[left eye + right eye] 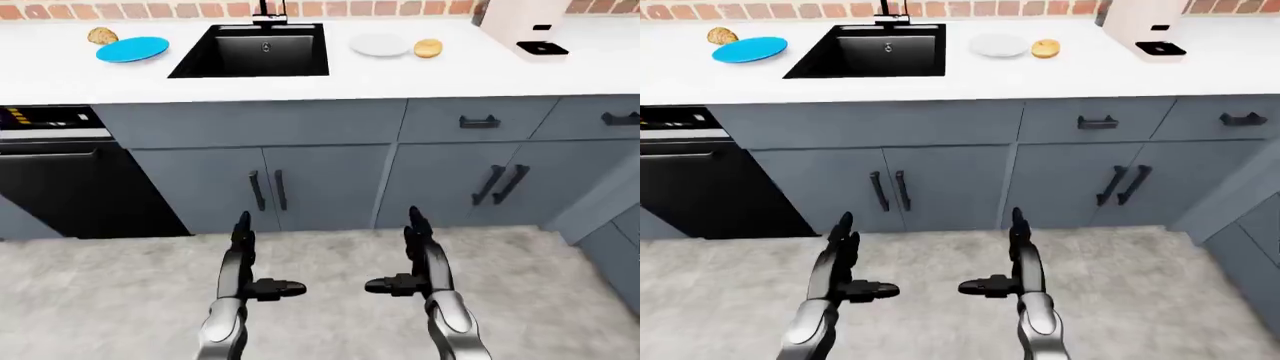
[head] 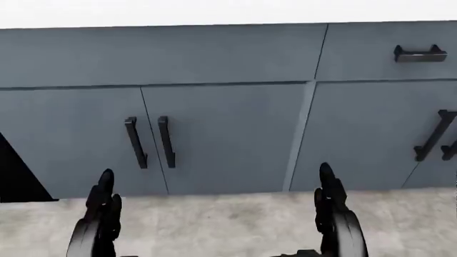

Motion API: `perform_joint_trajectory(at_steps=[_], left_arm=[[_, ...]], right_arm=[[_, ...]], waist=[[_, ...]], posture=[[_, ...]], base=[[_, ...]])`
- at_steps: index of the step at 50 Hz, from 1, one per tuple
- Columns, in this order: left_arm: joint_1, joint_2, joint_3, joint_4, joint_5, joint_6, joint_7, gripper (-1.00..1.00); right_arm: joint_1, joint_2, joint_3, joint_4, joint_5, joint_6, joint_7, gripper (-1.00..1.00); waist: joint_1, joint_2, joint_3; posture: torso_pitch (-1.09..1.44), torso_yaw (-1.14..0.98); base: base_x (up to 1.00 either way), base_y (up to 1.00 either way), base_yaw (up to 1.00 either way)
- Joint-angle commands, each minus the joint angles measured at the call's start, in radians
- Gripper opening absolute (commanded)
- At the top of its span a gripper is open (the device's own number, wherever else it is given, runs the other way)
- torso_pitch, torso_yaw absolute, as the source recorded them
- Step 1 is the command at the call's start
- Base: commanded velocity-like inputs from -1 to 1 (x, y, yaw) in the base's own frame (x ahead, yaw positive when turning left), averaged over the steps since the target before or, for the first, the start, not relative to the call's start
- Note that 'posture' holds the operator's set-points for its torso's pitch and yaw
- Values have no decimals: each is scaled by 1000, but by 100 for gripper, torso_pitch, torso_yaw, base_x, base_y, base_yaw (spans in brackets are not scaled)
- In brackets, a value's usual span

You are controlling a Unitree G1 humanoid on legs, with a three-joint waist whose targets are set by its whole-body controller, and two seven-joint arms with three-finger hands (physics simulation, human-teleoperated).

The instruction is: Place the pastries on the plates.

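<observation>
Golden-brown baked goods, two in number, lie on the white countertop, and neither is on a plate. Taking the black sink as landmark: one round bun-like pastry sits to the sink's right, just beside the white plate, and contact between the two cannot be confirmed. A second, darker and more irregular pastry sits to the sink's left, at the upper edge of the blue plate, close to or touching its rim. A white countertop appliance stands further right of the sink.

Handling assessment, by judgement: both items look light, soft and prone to crumbling. A gentle hold across the sides at the widest part, fingers kept low, would suit them, since firm pressure could dent or break them. Both plates are shallow, so each transfer calls for only a low lift and a short sideways move.

Both arms are held low over the grey floor, beneath the grey cabinet doors under the sink. Left hand and right hand each stand edge-up, fingers pointing toward the cabinets and thumbs turned inward toward one another, spread and holding nothing. Both hands are well apart from the pastries, so by judgement the robot must close on the counter first.
</observation>
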Motion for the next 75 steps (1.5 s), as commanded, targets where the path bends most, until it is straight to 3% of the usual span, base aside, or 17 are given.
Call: perform_joint_trajectory(at_steps=[1,3,5,8,23,28,29,34,38,47,50,56,61,66,68,70,75], left_arm=[[-30,9,13,-226,-29,92,2,100],[-53,9,20,-298,-32,171,13,100],[-88,18,29,-352,-27,238,25,100],[-124,28,21,-413,-4,295,27,100],[-480,158,157,-604,-106,677,76,100],[-548,205,177,-617,-151,720,100,100],[-553,210,176,-622,-157,728,104,100],[-589,233,183,-637,-185,764,122,100],[-573,246,197,-659,-208,789,117,100],[-612,259,171,-594,-182,750,127,100],[-682,284,183,-564,-186,786,116,100],[-784,322,185,-495,-179,796,108,100],[-776,334,197,-511,-185,809,109,100],[-797,338,189,-485,-183,801,127,100],[-803,326,184,-465,-181,789,138,100],[-797,318,175,-462,-178,779,140,100],[-807,327,189,-467,-192,790,164,100]], right_arm=[[-44,-2,-13,-142,-1,2,-36,100],[-59,-10,-19,-195,-7,39,-41,100],[-72,-20,-18,-249,-24,87,-45,100],[-87,-20,-26,-301,-8,142,-32,100],[-446,-110,-98,-567,10,639,-35,100],[-532,-138,-101,-561,43,644,-65,100],[-545,-135,-96,-553,41,638,-79,100],[-580,-135,-79,-547,47,621,-97,100],[-556,-121,-73,-555,62,596,-96,100],[-584,-149,-94,-599,67,647,-92,100],[-644,-187,-114,-572,71,674,-83,100],[-797,-237,-116,-486,73,706,-73,100],[-779,-235,-120,-500,79,703,-80,100],[-765,-241,-129,-515,84,704,-90,100],[-765,-245,-129,-523,87,712,-91,100],[-758,-244,-133,-530,91,710,-95,100],[-754,-243,-135,-536,101,715,-108,100]], waist=[[-2,-8,-1],[7,1,-66],[7,-10,-22],[10,-7,-74],[7,-1,-88],[7,2,-84],[7,7,-109],[8,3,-38],[8,-35,-34],[-4,18,-35],[-12,96,-55],[11,60,-55],[-2,69,-57],[-1,-5,-65],[2,-46,-94],[-6,-55,-34],[-10,-23,-52]], posture=[[0,0],[0,0],[0,0],[0,0],[0,0],[0,0],[0,0],[0,0],[0,0],[0,0],[0,0],[0,0],[0,0],[0,0],[0,0],[0,0],[0,0]], base=[[0,0,0],[0,0,0],[0,0,0],[0,0,0],[0,0,0],[0,0,0],[20,0,0],[30,0,0],[44,-1,0],[56,-6,0],[56,-7,0],[56,-10,0],[41,-44,0],[33,-52,0],[32,-52,0],[32,-53,0],[20,-53,0]])
